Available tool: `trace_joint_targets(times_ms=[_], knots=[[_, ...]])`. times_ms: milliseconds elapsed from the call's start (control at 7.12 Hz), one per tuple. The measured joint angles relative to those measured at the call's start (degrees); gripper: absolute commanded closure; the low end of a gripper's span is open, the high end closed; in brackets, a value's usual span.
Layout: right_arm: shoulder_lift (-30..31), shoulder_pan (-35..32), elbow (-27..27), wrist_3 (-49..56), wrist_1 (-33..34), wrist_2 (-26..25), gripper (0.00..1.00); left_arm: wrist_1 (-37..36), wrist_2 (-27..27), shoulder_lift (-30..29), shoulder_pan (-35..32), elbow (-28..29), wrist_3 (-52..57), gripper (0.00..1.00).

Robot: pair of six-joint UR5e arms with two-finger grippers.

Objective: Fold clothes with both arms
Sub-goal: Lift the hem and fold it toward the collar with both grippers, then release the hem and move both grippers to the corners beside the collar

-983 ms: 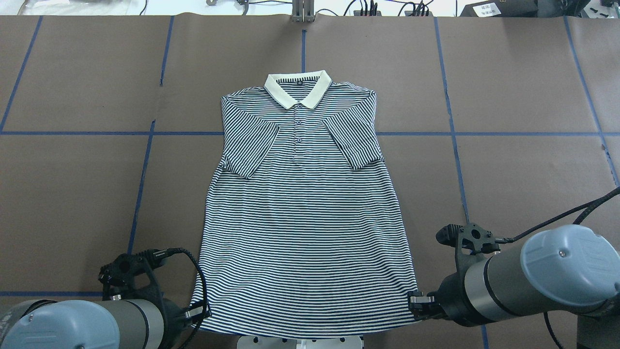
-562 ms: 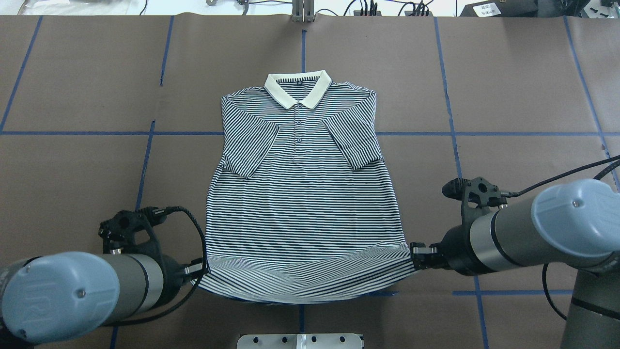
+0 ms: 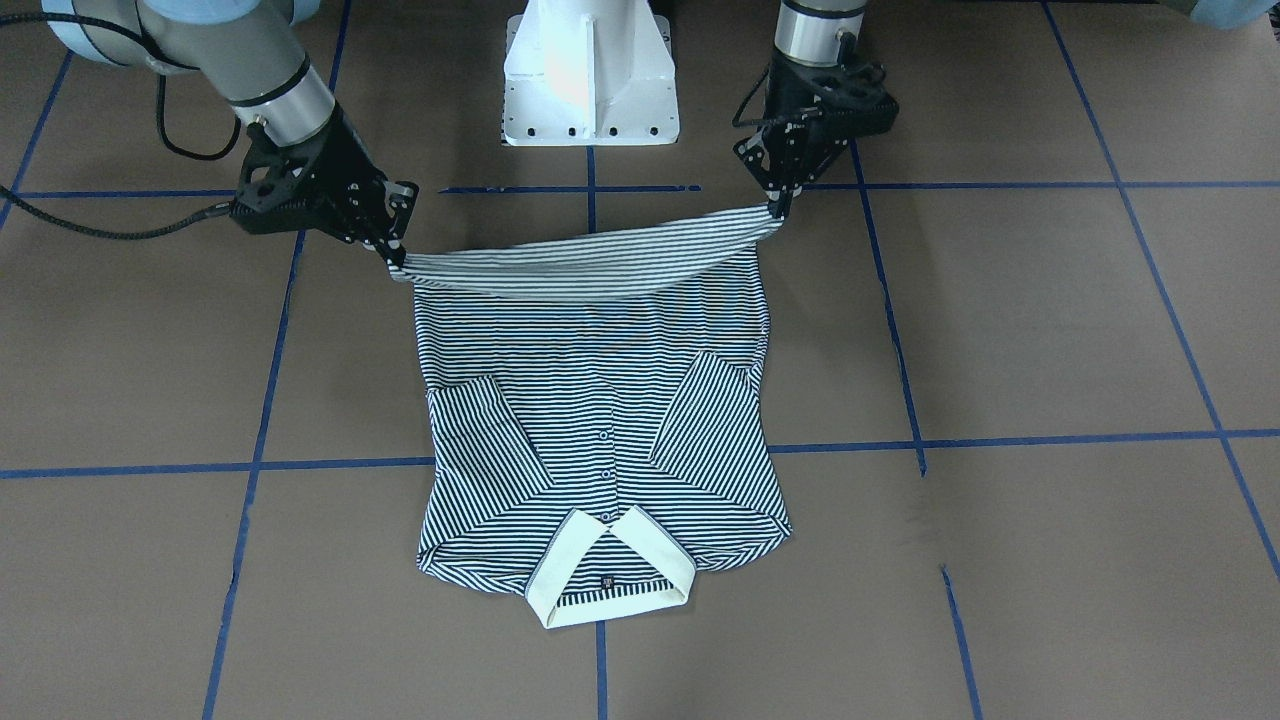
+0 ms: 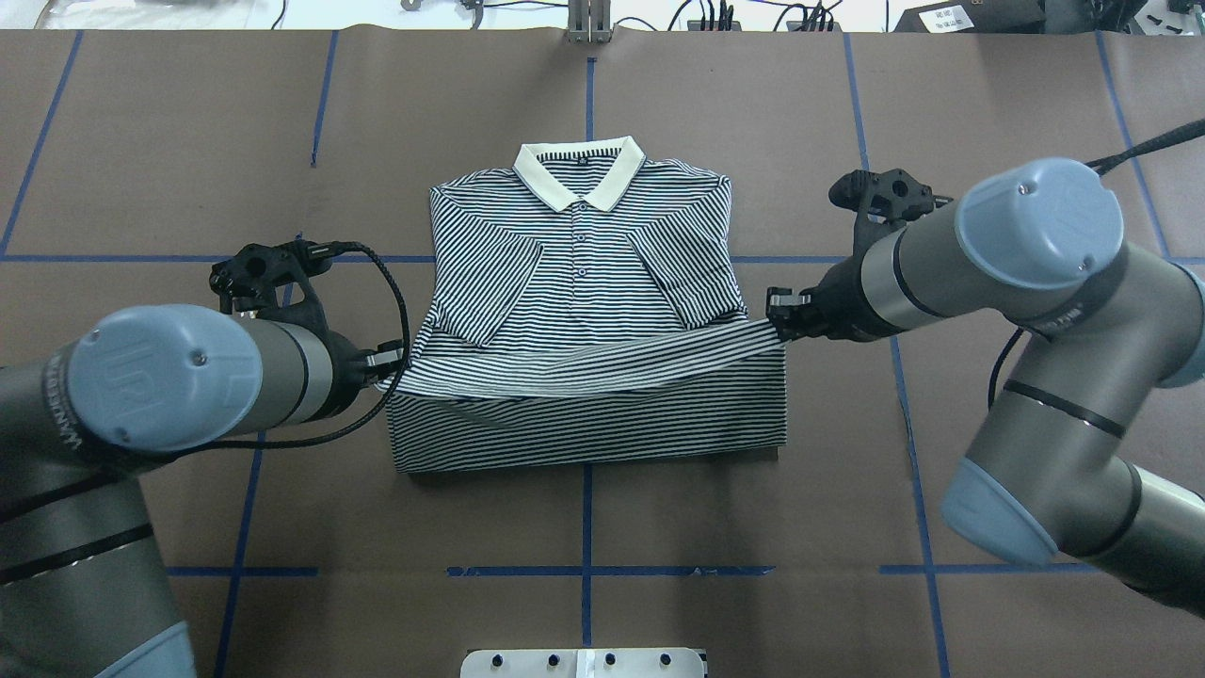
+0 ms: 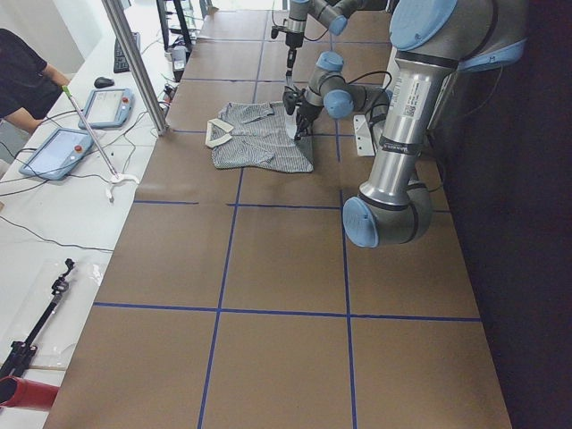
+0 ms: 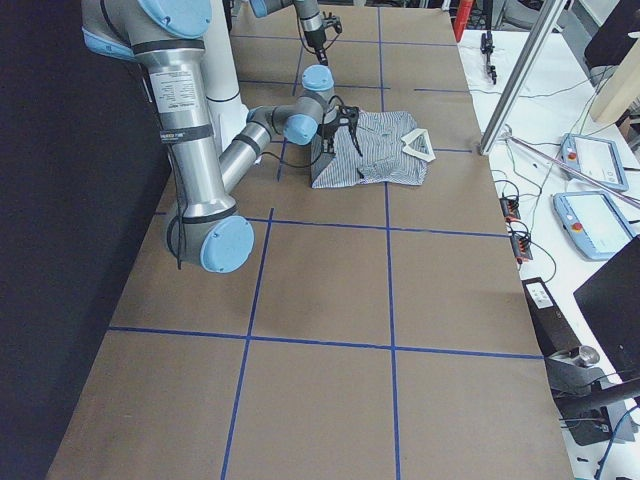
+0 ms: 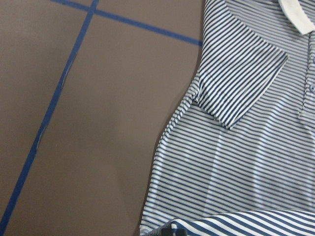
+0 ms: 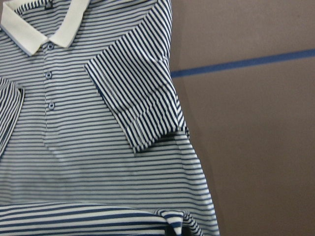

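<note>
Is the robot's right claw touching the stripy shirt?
Touching. In the overhead view the right gripper pinches a corner of the hem of the shirt, and the striped cloth stretches taut straight from its tip.

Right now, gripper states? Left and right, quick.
Left gripper: closed, holding one hem corner of the polo shirt.
Right gripper: closed, holding the other hem corner of the same shirt.
</note>
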State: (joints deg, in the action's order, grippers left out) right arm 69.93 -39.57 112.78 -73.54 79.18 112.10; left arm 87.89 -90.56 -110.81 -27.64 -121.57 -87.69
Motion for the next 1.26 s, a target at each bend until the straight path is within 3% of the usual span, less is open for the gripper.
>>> trace_joint_targets(times_ms=[421,843,1264], knots=[[-9.99,-6.41,-16.93,2.68,-2.47,0.69,1.00,14.14,-2.76,-4.04,-8.92,15.70,6.49,1.00],[-18.43,-9.72,-36.84,4.55,-12.68,2.19,1.00,26.70,-4.09,-9.42,-14.21,32.09,9.44,1.00],[-21.55,-10.07,-43.34,4.58,-17.14,2.21,1.00,29.63,-3.98,-13.35,-15.13,39.89,9.68,1.00]])
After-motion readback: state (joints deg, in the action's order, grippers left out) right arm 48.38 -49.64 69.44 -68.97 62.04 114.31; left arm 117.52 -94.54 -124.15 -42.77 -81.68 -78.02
